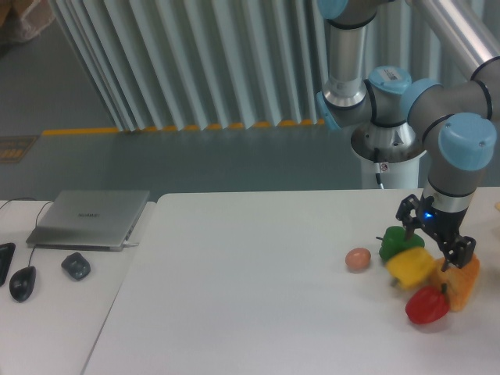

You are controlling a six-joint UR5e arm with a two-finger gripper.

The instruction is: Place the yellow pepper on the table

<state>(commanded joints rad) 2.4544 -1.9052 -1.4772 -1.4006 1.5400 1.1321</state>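
My hand (434, 238) is well above the table over the yellow pepper (411, 267), and it is not gripping. The yellow pepper is falling to the worktop (250, 281) between the green pepper (399, 243) and red pepper (426, 305). Next, I think, comes moving my hand away to the right.

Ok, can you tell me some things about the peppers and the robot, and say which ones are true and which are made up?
1. The yellow pepper is between the green pepper and the red pepper. True.
2. The egg is to the right of all the peppers. False: it lies left of them.
3. The laptop is open. False: its lid is shut.
4. The pincer is right above the pile of peppers. True.
5. The red pepper lies on the laptop's desk. False: it is on the white table.
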